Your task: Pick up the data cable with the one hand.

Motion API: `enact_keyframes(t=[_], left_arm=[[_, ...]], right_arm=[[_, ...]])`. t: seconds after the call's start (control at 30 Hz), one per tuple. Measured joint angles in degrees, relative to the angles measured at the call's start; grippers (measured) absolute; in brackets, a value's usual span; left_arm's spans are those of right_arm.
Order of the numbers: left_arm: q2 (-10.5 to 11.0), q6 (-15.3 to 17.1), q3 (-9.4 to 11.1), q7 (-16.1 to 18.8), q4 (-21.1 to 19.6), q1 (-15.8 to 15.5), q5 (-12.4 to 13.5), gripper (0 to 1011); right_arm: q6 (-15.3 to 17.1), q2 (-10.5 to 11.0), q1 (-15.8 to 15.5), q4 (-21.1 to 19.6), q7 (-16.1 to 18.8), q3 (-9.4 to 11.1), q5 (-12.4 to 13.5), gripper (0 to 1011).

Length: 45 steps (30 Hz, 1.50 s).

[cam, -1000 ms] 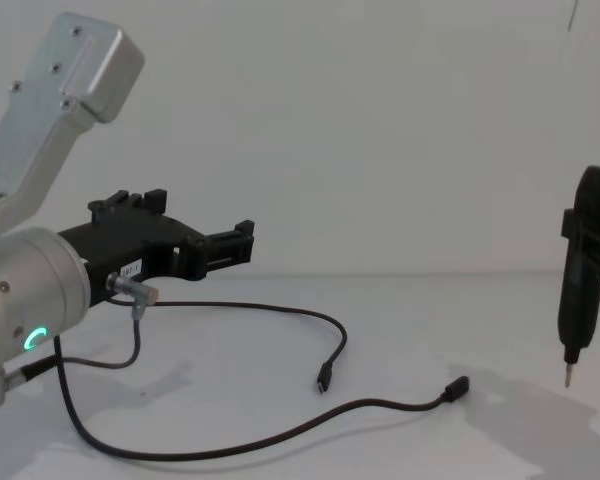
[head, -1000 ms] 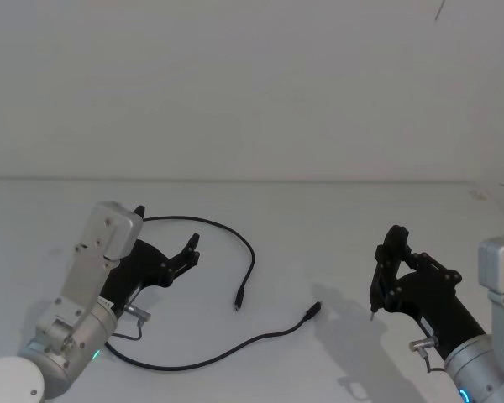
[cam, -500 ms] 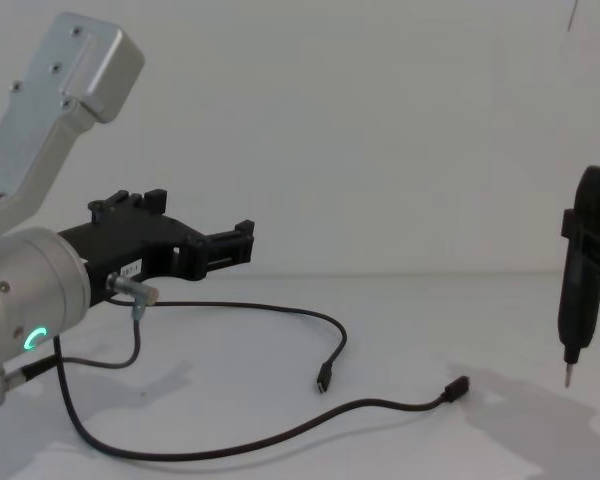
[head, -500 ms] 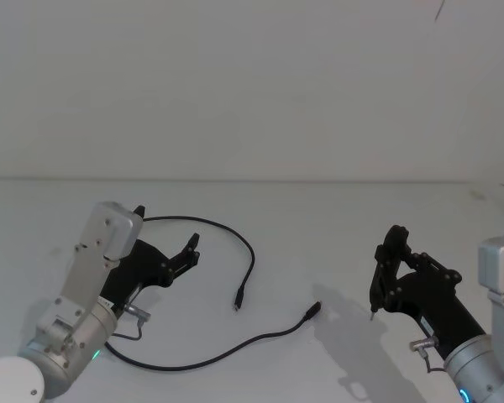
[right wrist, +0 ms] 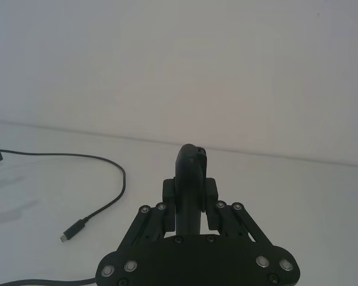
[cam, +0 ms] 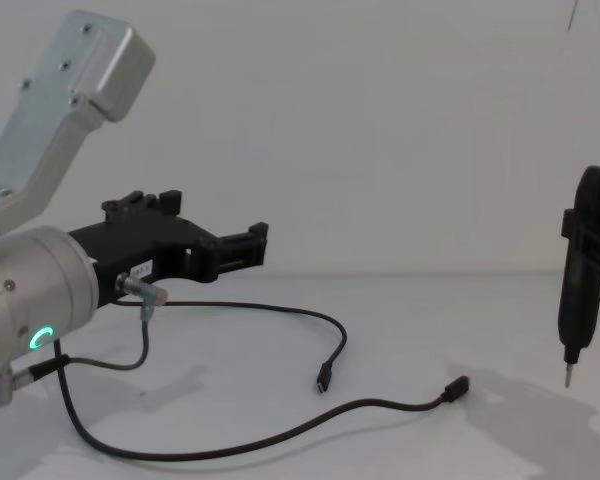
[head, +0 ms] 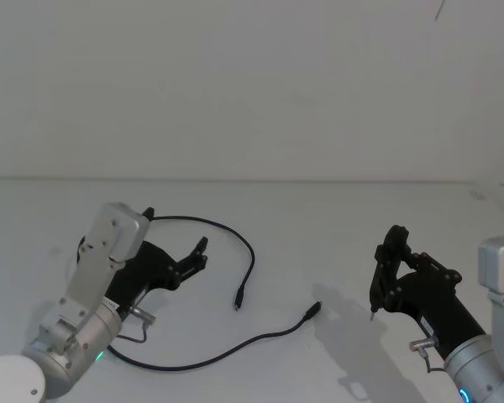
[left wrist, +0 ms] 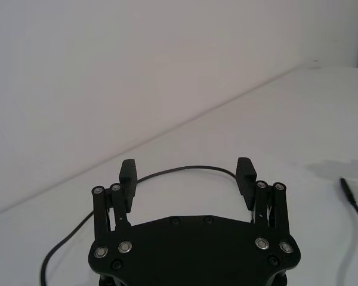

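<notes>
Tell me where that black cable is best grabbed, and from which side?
Probably the curved stretch of the cable just ahead of the open left end effector, coming down from above, one finger each side. It lies flat on the table, thin and limp, so a sideways approach would likely just push it. The right end effector, farther off, holds a pen tool.

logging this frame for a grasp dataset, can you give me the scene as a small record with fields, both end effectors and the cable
data cable: black, lying loose in an open curve on the table, not grasped
plugs: both free, near the table's middle, apart from each other
left end effector: open, empty, held above the cable's left-hand loop, not touching it
right end effector: shut on a slim black pen-shaped tool, tip down, off to the right of the cable
task state: cable not yet picked up
</notes>
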Motion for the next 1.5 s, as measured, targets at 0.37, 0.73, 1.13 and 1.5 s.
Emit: enact_keyframes(t=[0.37,0.73,1.13,1.5], left_arm=[[1.78,2.63,1.01,-6.35,-2.47,0.04,-2.68,1001],[4.30,9.47,2.16,-14.13,-5.28,-0.50,-6.40,1001],[5.03,19.43,4.38,-20.00,-5.34,-4.12,-9.55,1001],[3.30,24.71,7.20,-22.94,-1.46,-8.93,-10.45,1001]], right_arm=[[0.00,0.00,0.00,0.00,0.00,0.00,0.00,279],[0.00,0.00,0.00,0.00,0.00,0.00,0.00,279],[0.00,0.00,0.00,0.00,0.00,0.00,0.00,279],[0.00,0.00,0.00,0.00,0.00,0.00,0.00,279]])
